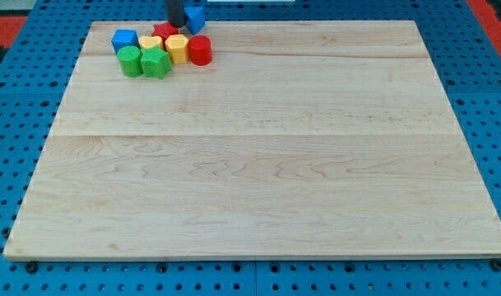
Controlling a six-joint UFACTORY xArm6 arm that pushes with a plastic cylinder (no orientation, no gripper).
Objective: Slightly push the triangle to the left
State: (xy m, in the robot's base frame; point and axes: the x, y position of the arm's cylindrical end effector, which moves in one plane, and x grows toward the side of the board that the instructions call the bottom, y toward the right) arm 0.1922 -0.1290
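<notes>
Crowding the far-L corner of the table (258, 164), eight small blocks sit in one tight cluster at the view's top, w/ the rest of the wood carrying nothing.

L to R: a blue cube (124, 39) marks the cluster's L edge. Below it is a green cylinder. A yellow block (150, 43) comes next, w/ a second green block (155, 62) touching the first green from the R. A red star (164, 31) is behind them, partly hidden.

Then the tool (176, 10), a bare dark rod, enters from the view's top edge. It has no jaws to open or shut & grips nothing. My tip (176, 26) is down at table level, just above a second yellow block (177, 48) & near the red block's R side.

Directly R of the rod, touching or very nearly so, is the blue triangle (196, 18), the task's block. It lies at the view's top, partly cut off behind the rod, so its long axis can't be judged. A red cylinder (200, 50) closes the row on the R, below the triangle.

Key relation: the triangle lies to the R of my tip, i.e. the tip is on the wrong side for a leftward shove. Judgement: the tip must get round to the triangle's R face first, then nudge L only a little, since the red & yellow blocks are close by on that side. No containers present.
</notes>
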